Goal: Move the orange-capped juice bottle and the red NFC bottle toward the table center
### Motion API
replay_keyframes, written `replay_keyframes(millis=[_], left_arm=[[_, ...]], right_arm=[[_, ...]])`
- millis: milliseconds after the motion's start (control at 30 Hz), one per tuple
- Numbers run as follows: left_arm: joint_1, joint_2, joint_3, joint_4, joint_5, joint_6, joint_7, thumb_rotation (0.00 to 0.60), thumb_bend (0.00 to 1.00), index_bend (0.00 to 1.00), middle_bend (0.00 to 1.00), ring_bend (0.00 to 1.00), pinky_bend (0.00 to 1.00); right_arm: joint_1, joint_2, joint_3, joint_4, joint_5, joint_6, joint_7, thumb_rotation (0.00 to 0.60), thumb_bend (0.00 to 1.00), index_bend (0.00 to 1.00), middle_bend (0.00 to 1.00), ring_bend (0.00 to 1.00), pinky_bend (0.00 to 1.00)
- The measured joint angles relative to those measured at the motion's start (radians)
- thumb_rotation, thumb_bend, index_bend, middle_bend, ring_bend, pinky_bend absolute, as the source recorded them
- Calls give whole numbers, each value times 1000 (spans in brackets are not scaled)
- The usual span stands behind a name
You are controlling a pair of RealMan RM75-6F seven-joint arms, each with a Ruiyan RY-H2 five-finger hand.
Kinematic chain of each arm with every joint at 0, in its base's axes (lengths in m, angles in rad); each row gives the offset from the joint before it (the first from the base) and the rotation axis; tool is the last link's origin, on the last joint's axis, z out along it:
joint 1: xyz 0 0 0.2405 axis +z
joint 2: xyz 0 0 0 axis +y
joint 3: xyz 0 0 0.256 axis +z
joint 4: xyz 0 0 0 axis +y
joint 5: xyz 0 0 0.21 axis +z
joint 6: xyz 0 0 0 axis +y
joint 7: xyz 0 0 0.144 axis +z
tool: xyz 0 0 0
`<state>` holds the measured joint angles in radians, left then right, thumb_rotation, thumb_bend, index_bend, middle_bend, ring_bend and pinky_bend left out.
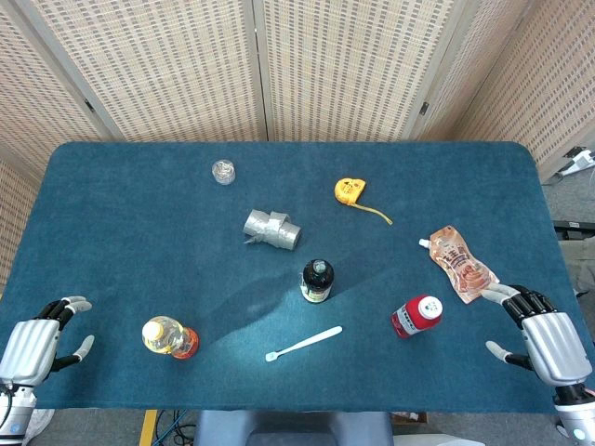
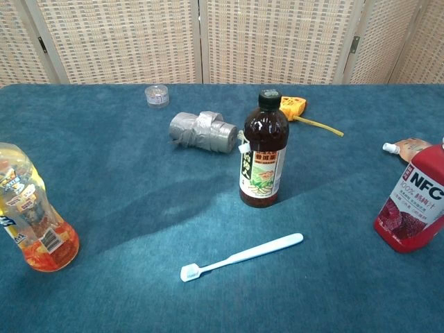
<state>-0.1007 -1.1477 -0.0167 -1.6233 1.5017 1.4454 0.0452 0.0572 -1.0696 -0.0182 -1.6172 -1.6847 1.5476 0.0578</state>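
The juice bottle (image 1: 169, 337) with orange liquid stands upright near the front left of the table; the chest view shows it (image 2: 33, 218) at the left edge. The red NFC bottle (image 1: 416, 317) with a white cap stands upright at the front right, seen in the chest view (image 2: 415, 208) at the right edge. My left hand (image 1: 42, 340) hovers at the table's front left corner, fingers apart and empty, well left of the juice bottle. My right hand (image 1: 540, 336) hovers at the front right, fingers spread, empty, right of the NFC bottle.
A dark bottle (image 1: 316, 281) stands at the table centre. A white toothbrush (image 1: 304, 344) lies in front of it. A grey tape roll (image 1: 271, 229), a clear small cup (image 1: 223, 172), a yellow tape measure (image 1: 350, 191) and a drink pouch (image 1: 461, 264) lie further back.
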Motion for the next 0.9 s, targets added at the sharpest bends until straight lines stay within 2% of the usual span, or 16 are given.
replay_keyframes(millis=[467, 567, 667, 767, 900], left_arm=[[10, 9, 3, -11, -1, 10, -23, 600, 276, 302, 257, 261, 551], [8, 10, 7, -12, 12, 9, -30, 600, 269, 239, 197, 259, 551], [6, 13, 12, -14, 24, 6, -56, 600, 218, 120, 135, 257, 549], [1, 22, 20, -21, 39, -3, -95, 600, 135, 11, 75, 216, 475], [-13, 45, 30, -48, 53, -32, -126, 600, 78, 0, 7, 132, 316]], right_arm=[[15, -3, 0, -3, 3, -27, -7, 600, 31, 300, 248, 202, 290], [9, 0, -1, -7, -10, -5, -6, 600, 30, 300, 248, 202, 290], [0, 6, -3, -13, -24, 22, -1, 600, 30, 300, 248, 202, 290], [-8, 11, -5, -15, -32, 39, 5, 600, 31, 300, 248, 202, 290], [-10, 14, -6, -14, -32, 40, 12, 600, 31, 300, 248, 202, 290]])
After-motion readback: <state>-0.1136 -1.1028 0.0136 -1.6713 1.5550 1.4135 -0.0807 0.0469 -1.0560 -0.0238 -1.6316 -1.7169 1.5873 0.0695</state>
